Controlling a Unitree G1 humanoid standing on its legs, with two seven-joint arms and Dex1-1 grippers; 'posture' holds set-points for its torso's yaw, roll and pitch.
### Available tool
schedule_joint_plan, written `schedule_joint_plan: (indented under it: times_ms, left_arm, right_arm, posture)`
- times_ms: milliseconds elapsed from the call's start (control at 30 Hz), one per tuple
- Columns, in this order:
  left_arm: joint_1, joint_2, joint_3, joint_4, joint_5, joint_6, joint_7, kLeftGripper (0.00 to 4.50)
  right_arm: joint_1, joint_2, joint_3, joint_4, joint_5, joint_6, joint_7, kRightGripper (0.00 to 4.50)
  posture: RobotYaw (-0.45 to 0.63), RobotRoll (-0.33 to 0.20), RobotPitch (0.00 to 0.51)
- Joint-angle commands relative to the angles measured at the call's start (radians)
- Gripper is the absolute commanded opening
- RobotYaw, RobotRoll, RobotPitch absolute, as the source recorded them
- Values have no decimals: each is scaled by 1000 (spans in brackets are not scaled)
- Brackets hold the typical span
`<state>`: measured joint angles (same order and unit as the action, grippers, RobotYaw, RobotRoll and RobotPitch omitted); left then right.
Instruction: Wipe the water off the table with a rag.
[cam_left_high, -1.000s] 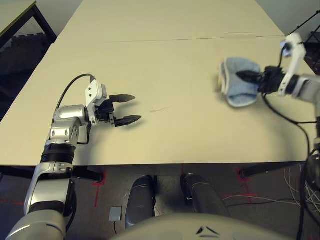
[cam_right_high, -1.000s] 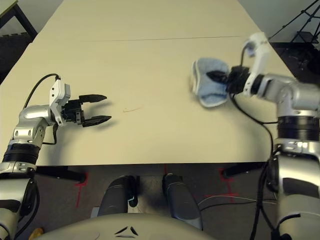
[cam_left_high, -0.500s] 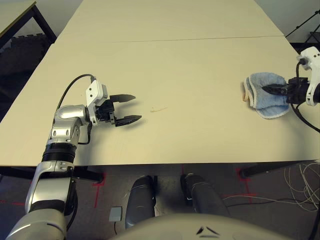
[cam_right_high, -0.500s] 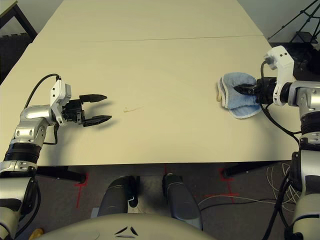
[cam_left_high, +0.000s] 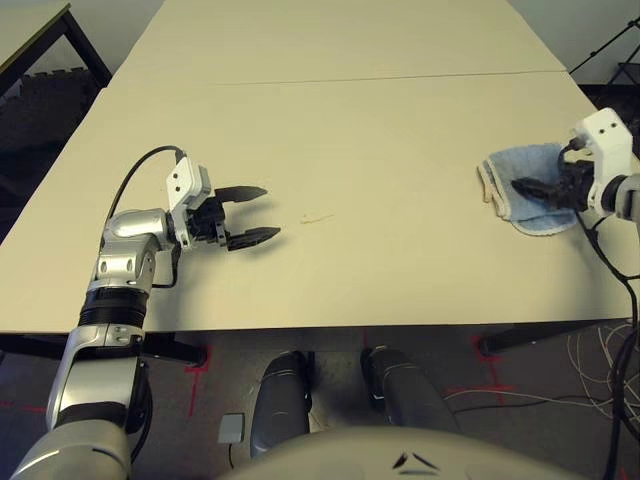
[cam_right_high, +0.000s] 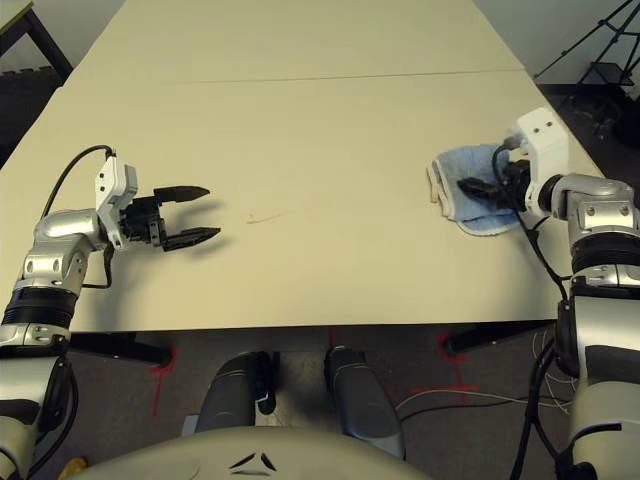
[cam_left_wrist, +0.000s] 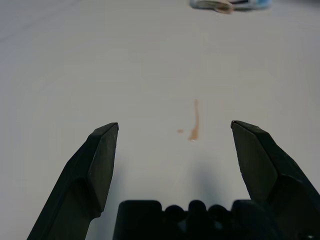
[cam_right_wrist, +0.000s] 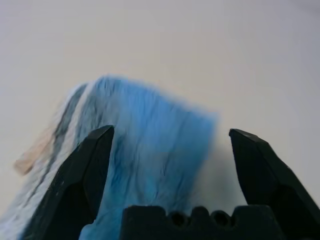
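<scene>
Left jaws: parted beside the water (cam_left_wrist: 195, 131)
Right jaws: parted at the rag (cam_left_high: 520, 165)
Rag release: probably underway; straight lift advised, so no cloth is dragged across the desk (cam_left_high: 390, 270)

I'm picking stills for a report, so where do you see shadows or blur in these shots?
Left eye view: soft shadows beside the left jaws on the table; right wrist view: blue cloth blurred, its far edge smeared; left wrist view: faint shadows near the jaws.
</scene>
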<state>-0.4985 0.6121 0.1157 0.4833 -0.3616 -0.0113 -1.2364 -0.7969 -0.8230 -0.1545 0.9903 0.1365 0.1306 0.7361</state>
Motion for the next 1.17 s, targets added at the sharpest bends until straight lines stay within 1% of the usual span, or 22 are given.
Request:
schedule_joint_plan:
  times_ms: [33, 133, 200, 233, 433, 500, 567, 767, 967, 1167]
  left_arm:
    - [-10, -23, 45, -18, -26, 14, 83, 4500]
    - [-12, -42, 84, -23, -35, 12, 159, 4500]
    - [-28, -64, 141, -5, -32, -5, 288, 4500]
    - [-33, -70, 157, 1, -30, -11, 329, 4500]
    - [-64, -99, 247, 70, 4, -89, 593, 4500]
    - [-75, -100, 267, 120, 38, -135, 701, 4500]
    - [-79, -94, 274, 154, 59, -166, 760, 4500]
    - [-91, -78, 275, 224, 76, -207, 815, 4500]
    - [-113, -76, 270, 280, 80, -232, 824, 4500]
    - [-133, -75, 261, 315, 83, -248, 816, 4500]
  right_arm:
    - [17, -11, -82, 13, 42, -36, -63, 4479]
    - [33, -8, -132, 12, 67, -54, -102, 4479]
    - [55, 21, -209, -9, 141, -74, -87, 4479]
    - [62, 32, -231, -19, 163, -81, -79, 4479]
    - [151, 101, -288, -84, 224, -190, -33, 4479]
    - [190, 126, -310, -100, 249, -233, -22, 4479]
    - [221, 146, -330, -118, 269, -265, -18, 4479]
    - [270, 161, -376, -101, 305, -324, -19, 4479]
    - [294, 167, -384, -102, 303, -345, -23, 4479]
    - [296, 167, -383, -107, 305, -346, -24, 4479]
  posture:
    - [-215, 0, 145]
    - [-205, 0, 148]
    - [-197, 0, 150]
    - [-193, 0, 151]
    - [-168, 0, 156]
    - [-160, 0, 158]
    - [-157, 0, 159]
    - [-159, 0, 158]
    - [-168, 0, 155]
    - [-174, 0, 156]
